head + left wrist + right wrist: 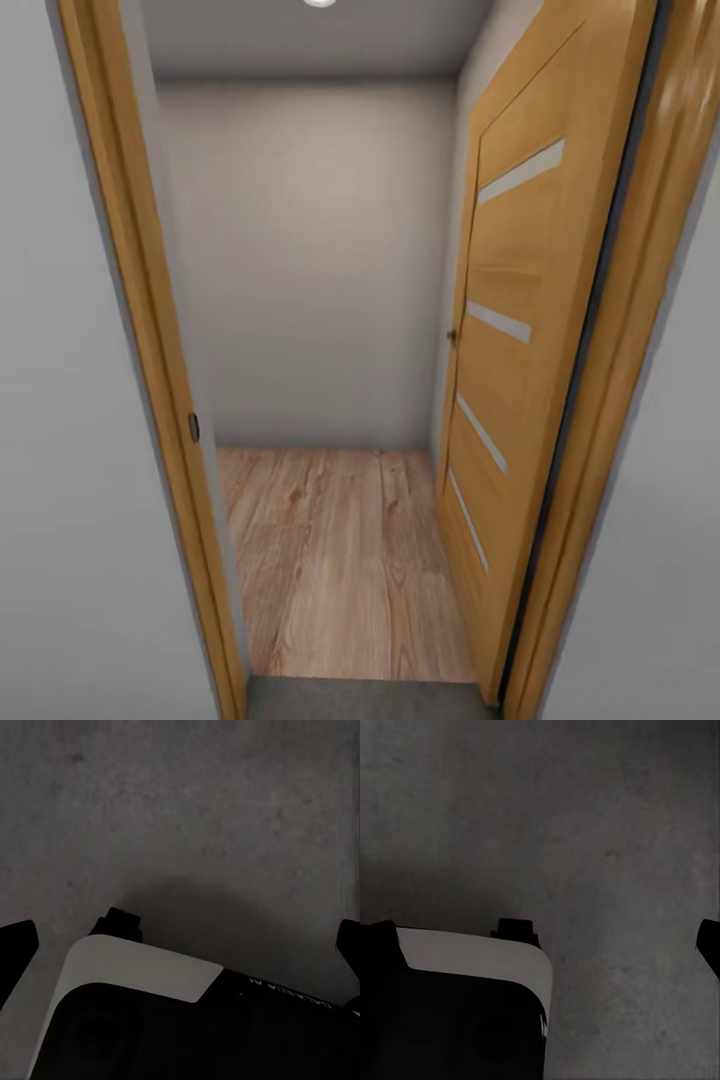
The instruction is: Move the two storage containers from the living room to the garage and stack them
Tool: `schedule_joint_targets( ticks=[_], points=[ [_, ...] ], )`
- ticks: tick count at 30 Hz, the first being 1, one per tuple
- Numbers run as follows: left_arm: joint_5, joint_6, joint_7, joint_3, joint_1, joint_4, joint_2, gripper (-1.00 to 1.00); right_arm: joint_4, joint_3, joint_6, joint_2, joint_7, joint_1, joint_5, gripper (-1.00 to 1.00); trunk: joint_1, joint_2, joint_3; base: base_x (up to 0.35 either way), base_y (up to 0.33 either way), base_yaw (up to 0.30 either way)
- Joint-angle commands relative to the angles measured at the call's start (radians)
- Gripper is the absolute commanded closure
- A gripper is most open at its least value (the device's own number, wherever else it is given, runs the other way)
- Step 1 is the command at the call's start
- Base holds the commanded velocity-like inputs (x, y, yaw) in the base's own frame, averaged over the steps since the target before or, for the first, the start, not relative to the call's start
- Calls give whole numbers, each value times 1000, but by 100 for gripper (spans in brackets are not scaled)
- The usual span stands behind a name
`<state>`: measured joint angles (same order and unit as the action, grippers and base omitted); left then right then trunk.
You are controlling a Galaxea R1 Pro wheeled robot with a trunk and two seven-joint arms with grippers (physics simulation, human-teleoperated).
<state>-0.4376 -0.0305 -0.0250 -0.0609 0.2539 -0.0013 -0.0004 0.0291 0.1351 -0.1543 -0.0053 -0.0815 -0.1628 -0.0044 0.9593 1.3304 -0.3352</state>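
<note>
Facing an open doorway (330, 300), wood floor (340, 560) beyond (no containers visible); both claws (180, 945) (540, 945) spread open, empty, over concrete floor (195, 810).

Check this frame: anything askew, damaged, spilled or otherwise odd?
Nothing stands out. The wooden door stands swung open on the right, the wood plank floor beyond looks unmarked, and both wrist views look down on unbroken grey concrete.

In the left wrist view, faint pale lettering runs along the robot's dark base (285, 1020), seen reversed and too dim to read with certainty.
</note>
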Motion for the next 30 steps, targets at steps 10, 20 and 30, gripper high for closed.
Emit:
schedule_joint_targets(
  ticks=[10, 20, 30],
  points=[
    [-7, -3, -3, -7, 1, 0, -1, -100, 3, 8, -4, -4, -3, -1, 1, -100, 1, 1, -1, 320, -4, 4],
    [-7, -3, -3, -7, 1, 0, 1, -100, 3, 8, -5, -3, -3, -1, 1, -100, 1, 1, -1, 320, -101, 0],
    [-9, -3, -3, -7, 1, 0, 4, -100, 3, 9, 4, 2, -3, -1, 0, -100, 1, 1, -1, 320, -128, 1]
  ],
)
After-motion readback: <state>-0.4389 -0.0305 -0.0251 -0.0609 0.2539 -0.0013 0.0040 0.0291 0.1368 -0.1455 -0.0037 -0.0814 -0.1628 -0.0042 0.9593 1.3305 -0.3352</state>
